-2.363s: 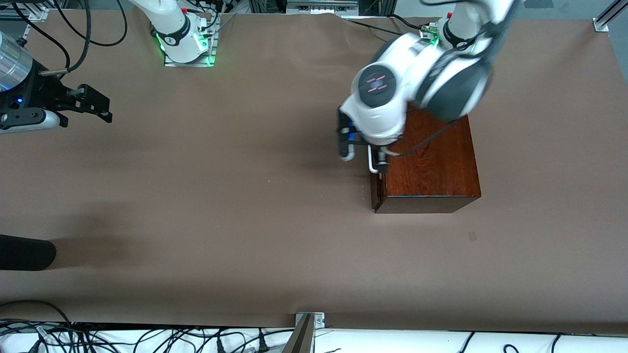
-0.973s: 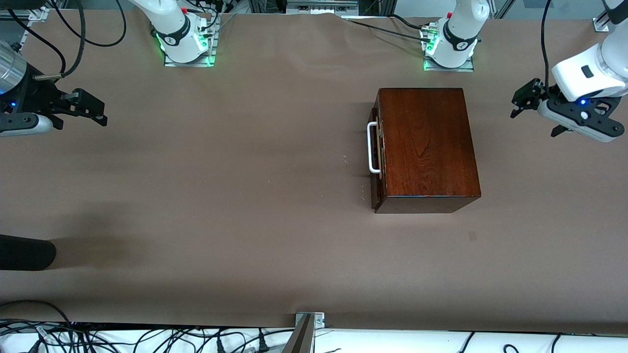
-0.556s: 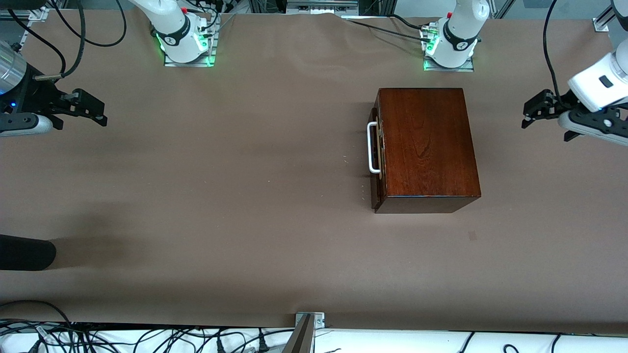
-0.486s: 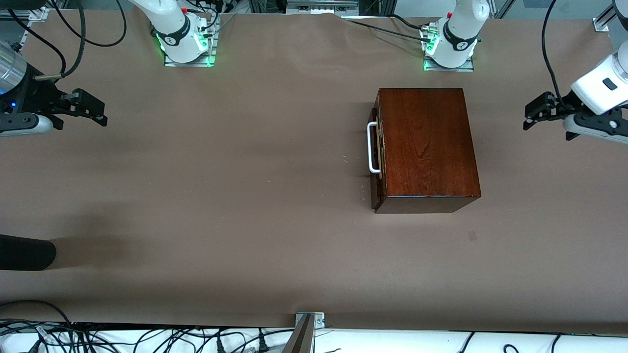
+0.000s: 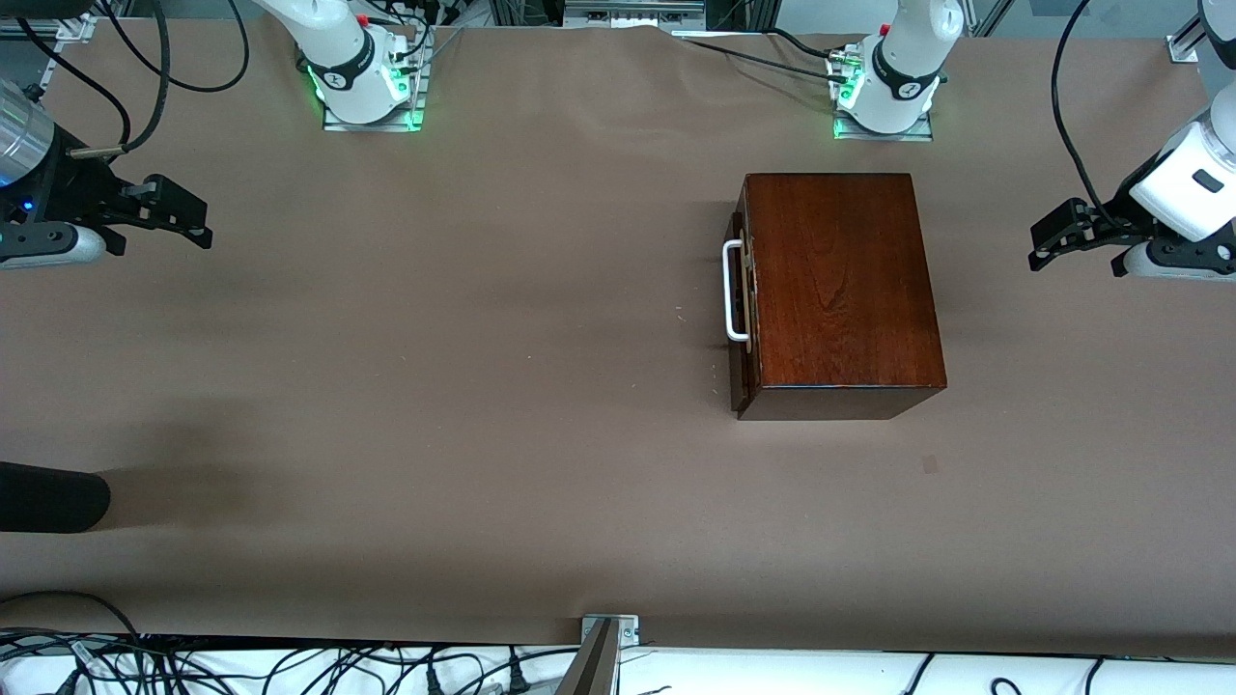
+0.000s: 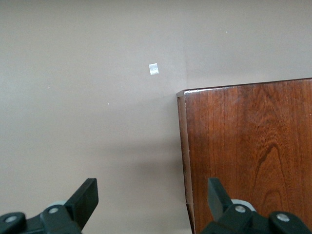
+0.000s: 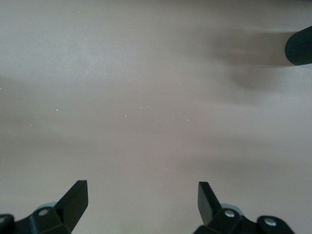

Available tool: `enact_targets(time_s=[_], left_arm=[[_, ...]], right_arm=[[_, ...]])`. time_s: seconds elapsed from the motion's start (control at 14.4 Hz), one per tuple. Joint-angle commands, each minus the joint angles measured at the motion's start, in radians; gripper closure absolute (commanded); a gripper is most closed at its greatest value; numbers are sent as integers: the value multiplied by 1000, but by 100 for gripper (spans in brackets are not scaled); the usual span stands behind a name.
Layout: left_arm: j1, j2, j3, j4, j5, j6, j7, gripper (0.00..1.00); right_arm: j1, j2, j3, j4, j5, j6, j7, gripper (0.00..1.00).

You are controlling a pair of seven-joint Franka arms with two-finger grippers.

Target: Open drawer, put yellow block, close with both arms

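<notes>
The dark mahogany box [image 5: 840,290] stands on the table toward the left arm's end. Its drawer front [image 5: 742,372] sits pushed in against the box, with the white bar handle [image 5: 731,290] facing the right arm's end. The yellow block is not in view. My left gripper [image 5: 1041,241] is open and empty, over the table at the left arm's end, apart from the box. The left wrist view shows its fingers [image 6: 87,195] wide apart and a corner of the box [image 6: 248,146]. My right gripper [image 5: 198,220] is open and empty, waiting over the right arm's end [image 7: 141,189].
A black cylinder [image 5: 48,497] pokes in at the right arm's end, nearer the front camera; it also shows in the right wrist view [image 7: 300,46]. A small pale mark [image 5: 930,464] lies on the brown table cover. A metal bracket [image 5: 608,632] sits at the front edge.
My left arm has pulled away from the drawer handle and swung out to its own end of the table. The drawer has stayed shut. The right arm has barely moved.
</notes>
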Motion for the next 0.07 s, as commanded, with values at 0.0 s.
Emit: enact_targets(time_s=[0.0], left_arm=[[-4, -13, 1, -6, -1, -20, -10, 0]], right_arm=[[3, -8, 3, 0, -10, -8, 1, 0]])
